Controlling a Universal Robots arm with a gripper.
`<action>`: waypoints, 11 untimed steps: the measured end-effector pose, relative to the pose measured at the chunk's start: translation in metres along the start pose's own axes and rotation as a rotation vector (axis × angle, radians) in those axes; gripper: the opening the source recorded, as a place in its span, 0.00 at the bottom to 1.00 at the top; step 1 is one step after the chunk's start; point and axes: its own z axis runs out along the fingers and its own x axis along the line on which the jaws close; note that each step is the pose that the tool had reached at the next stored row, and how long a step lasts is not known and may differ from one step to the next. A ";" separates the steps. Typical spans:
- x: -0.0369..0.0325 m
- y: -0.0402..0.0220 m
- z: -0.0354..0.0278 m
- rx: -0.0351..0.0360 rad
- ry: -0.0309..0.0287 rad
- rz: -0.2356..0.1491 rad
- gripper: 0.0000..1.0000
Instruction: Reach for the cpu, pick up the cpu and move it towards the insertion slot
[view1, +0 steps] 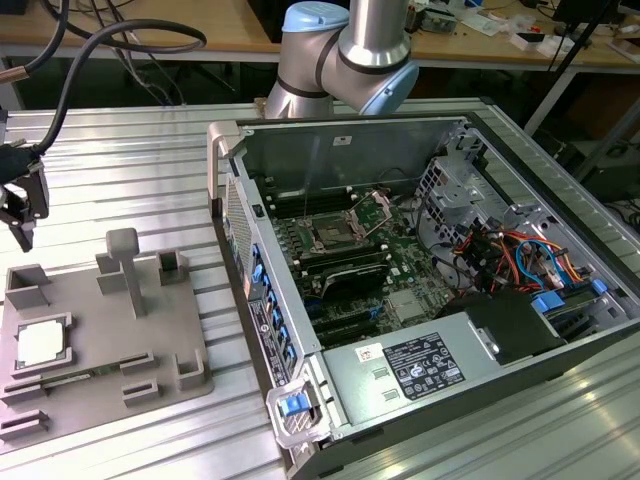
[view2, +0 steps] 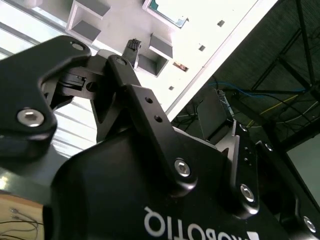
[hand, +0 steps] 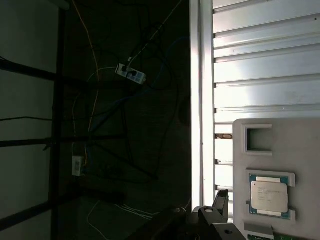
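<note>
A: Fingers (view2: 135, 95)?
B: Spread, empty, over the worktop (hand: 265, 75) edge beside the tray (view1: 100, 330).
A: Cpu (hand: 270, 195)?
B: Flat in a tray recess, untouched. Likely light, stiff, fragile; take it by opposite edges. Slot (view1: 330, 237) well apart, inside the case (view1: 340, 150).

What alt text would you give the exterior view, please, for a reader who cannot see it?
The cpu lies in a grey tray at the exterior view's left, with the gripper hanging beyond it at the picture's edge, clear of it. On that view's right an open computer case on the metal table shows the insertion slot.
</note>
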 end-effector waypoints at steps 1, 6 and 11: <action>0.0000 0.0000 0.0005 0.0000 -0.0001 0.000 0.74; 0.0000 -0.0003 0.0067 -0.0001 -0.0001 0.000 0.74; -0.0001 -0.0008 0.0211 0.0000 0.0000 0.000 0.74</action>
